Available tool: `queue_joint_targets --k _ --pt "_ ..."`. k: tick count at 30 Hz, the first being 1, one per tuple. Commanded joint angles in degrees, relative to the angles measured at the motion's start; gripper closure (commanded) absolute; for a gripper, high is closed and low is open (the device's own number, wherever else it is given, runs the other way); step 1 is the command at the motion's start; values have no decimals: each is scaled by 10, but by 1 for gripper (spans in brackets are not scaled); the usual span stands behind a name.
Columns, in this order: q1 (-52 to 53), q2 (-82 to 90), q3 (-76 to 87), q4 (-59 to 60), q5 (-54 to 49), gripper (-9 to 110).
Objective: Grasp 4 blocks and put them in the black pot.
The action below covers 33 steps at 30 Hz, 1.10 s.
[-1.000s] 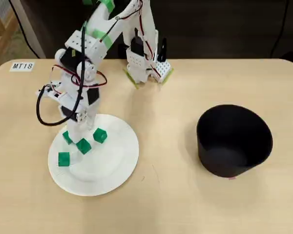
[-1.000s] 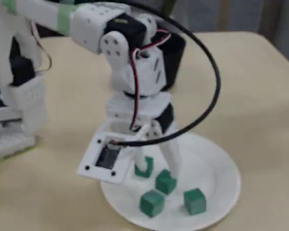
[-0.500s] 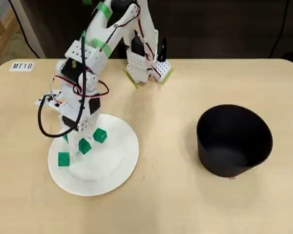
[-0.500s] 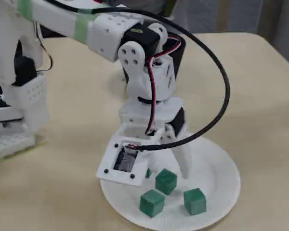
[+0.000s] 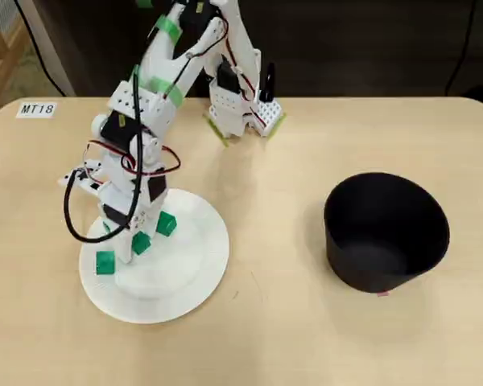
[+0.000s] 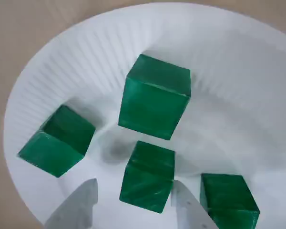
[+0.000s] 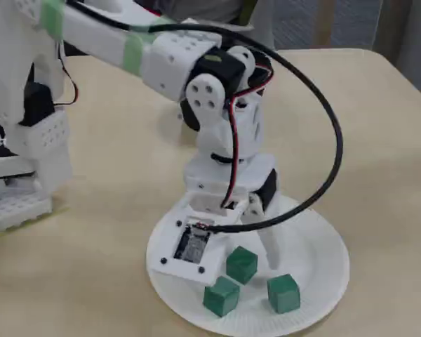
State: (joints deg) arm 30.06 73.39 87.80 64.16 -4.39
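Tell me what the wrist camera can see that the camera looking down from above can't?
Only the wrist view shows all four green blocks up close, with one block sitting between the open gripper fingertips. Only the overhead view shows the black pot, the whole arm and the MT18 label; there the arm hides one block. Both show green blocks resting on the white plate.
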Motion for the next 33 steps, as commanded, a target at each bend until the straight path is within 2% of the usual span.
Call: queue_joint_targets --k 1,7,13,25,33 --pt "1 2 -26 -9 6 79" --pt "4 -8 -28 -25 25 85" --pt "1 -8 -33 -34 47 104" --pt "-25 92 -34 17 41 104" --pt "-135 259 -34 56 75 104"
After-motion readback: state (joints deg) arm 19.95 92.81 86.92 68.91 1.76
